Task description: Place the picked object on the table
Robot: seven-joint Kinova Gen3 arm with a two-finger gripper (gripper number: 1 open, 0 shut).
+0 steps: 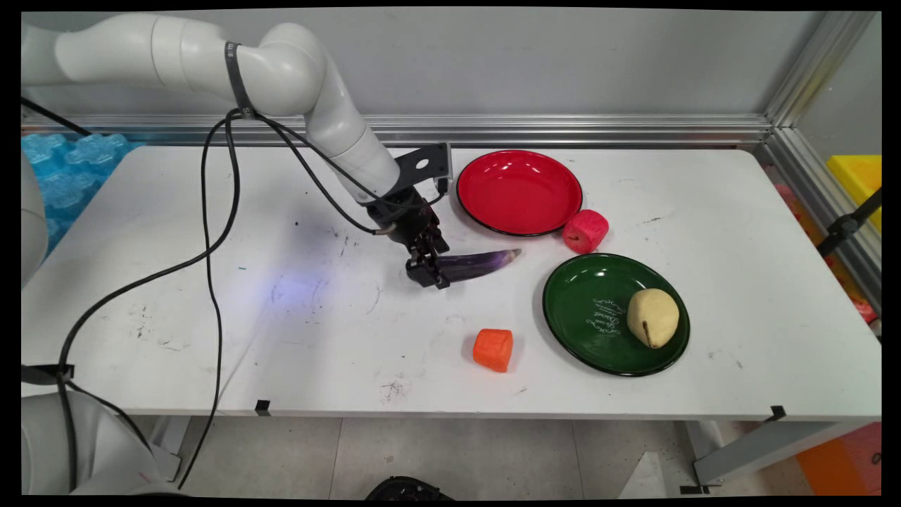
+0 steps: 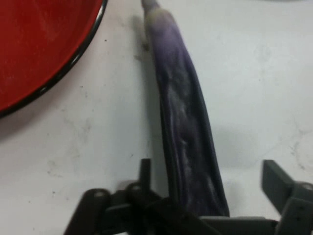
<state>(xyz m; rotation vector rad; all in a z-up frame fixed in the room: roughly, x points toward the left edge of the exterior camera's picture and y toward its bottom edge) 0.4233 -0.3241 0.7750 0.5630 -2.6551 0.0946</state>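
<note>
1. Thick end of the purple eggplant hidden behind the gripper; its far tip cut off in the hand view.
2. Eggplant long, glossy, tapering, lying flat on the scuffed white table, just beside the shiny red plate.
3. Arm bent down from upper left; fingers spread wide either side of the eggplant, not clamped.
4. Nearby: red block, orange block, pale pear on green plate.
</note>
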